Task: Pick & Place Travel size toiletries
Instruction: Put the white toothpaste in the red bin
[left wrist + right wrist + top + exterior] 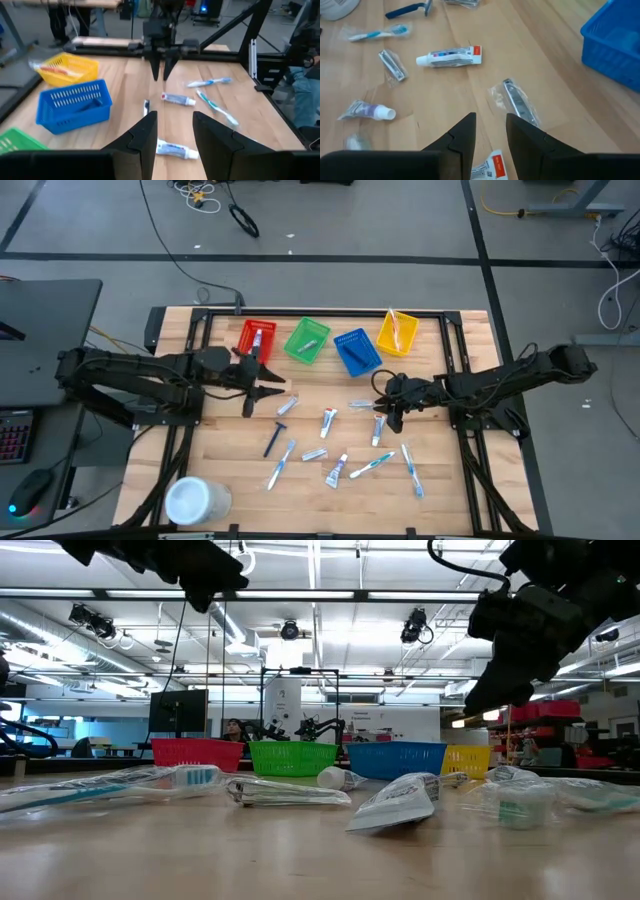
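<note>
The travel size toiletries lie scattered on the wooden table's middle: small tubes point(328, 421), toothbrushes point(371, 467), a dark blue razor point(272, 440). My left gripper point(278, 387) hovers open above the table, left of the scatter and in front of the red basket point(257, 338); nothing is between its fingers point(172, 137). My right gripper point(384, 398) hangs open above the scatter's right side, slanting down. In the right wrist view point(490, 137), a wrapped metal item point(517, 102) and a tube point(451, 56) lie ahead of its fingers, and another tube point(491, 167) lies under them.
Green point(307, 340), blue point(356, 350) and yellow point(397, 332) baskets stand in a row beside the red one along the table's far side. A big white round tub point(197, 500) sits at the near left corner. A dark frame rail point(320, 311) borders the far edge.
</note>
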Robot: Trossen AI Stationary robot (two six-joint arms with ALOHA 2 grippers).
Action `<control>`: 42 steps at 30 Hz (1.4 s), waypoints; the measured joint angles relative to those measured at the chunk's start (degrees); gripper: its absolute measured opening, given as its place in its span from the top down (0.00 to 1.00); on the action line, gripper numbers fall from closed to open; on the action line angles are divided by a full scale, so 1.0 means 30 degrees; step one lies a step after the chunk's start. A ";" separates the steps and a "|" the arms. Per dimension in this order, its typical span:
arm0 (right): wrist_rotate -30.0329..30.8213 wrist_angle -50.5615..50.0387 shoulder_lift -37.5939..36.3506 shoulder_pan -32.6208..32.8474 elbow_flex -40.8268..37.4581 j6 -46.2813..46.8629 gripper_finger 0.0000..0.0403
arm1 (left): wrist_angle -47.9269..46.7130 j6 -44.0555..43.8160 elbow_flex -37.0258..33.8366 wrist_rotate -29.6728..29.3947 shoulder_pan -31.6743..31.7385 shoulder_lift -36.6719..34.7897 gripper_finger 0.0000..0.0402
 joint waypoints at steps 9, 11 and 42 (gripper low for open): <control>0.0375 0.0140 0.0000 0.0022 0.0000 0.0007 0.71 | -0.0207 -0.0385 0.0742 -0.0027 0.0000 0.3071 0.67; 0.0630 0.0140 0.0000 0.0022 0.0000 0.0001 0.71 | -0.0915 -0.0492 0.1467 -0.0042 0.0000 0.3706 0.67; 0.1151 0.2136 0.0022 -0.0008 -0.0015 -0.1419 0.66 | -0.5964 -0.4744 0.3220 -0.2313 -0.0044 0.8230 0.67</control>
